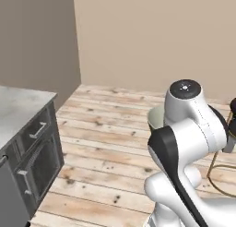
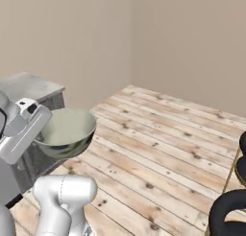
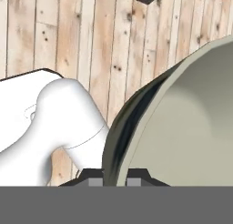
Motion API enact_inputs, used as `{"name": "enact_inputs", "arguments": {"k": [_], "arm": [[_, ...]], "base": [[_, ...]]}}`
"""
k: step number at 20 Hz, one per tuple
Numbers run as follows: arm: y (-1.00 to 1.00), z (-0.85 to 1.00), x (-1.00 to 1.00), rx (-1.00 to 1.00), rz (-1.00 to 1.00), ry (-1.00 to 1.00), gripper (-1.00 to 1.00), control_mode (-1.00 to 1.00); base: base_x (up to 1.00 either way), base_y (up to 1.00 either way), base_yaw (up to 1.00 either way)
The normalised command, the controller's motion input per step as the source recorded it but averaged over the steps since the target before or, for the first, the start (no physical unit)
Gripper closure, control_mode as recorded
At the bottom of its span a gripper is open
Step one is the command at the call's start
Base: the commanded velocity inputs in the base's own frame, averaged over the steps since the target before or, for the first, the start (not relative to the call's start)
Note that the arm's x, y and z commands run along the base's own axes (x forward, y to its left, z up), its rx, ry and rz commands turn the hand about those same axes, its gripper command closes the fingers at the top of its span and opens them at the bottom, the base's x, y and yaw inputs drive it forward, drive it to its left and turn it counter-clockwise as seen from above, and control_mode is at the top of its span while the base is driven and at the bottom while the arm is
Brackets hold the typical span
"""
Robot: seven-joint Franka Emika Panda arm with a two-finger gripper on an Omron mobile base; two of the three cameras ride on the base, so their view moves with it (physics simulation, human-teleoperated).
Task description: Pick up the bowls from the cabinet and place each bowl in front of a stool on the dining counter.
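My gripper (image 3: 113, 181) is shut on the rim of a pale grey-green bowl (image 3: 182, 127), with one fingertip on each side of the wall. In the right base view the bowl (image 2: 67, 130) hangs upright above the wooden floor, held at its left edge by the gripper (image 2: 39, 134). A slice of the bowl (image 1: 155, 118) peeks out behind the arm in the left base view. Black stool seats (image 2: 229, 212) show at the lower right, and a stool's gold legs (image 1: 220, 174) at the right edge. The dining counter is out of view.
A grey drawer unit with a marble top (image 1: 20, 111) stands at the left, also behind the hand as the drawer unit (image 2: 33, 84). Open plank floor (image 2: 158, 134) stretches ahead to beige walls (image 1: 152, 37) that meet in a corner.
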Motion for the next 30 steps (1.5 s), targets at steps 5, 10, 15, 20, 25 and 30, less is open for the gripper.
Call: {"name": "enact_inputs", "arguments": {"k": [5, 10, 15, 20, 25, 30], "arm": [[0.00, 0.00, 0.00, 0.00, 0.00, 0.00, 1.00, 1.00], [0.00, 0.00, 0.00, 0.00, 0.00, 0.00, 1.00, 1.00], [0.00, 0.00, 0.00, 0.00, 0.00, 0.00, 1.00, 1.00], [0.00, 0.00, 0.00, 0.00, 0.00, 0.00, 1.00, 1.00], [0.00, 0.00, 0.00, 0.00, 0.00, 0.00, 1.00, 1.00], [0.00, 0.00, 0.00, 0.00, 0.00, 0.00, 1.00, 1.00]], "base": [[0.69, 0.02, -0.82], [0.98, 0.29, -0.73], [0.91, 0.23, -0.75], [0.23, 0.00, -0.95], [0.00, -0.01, -0.96], [0.27, 0.02, -0.93]]}}
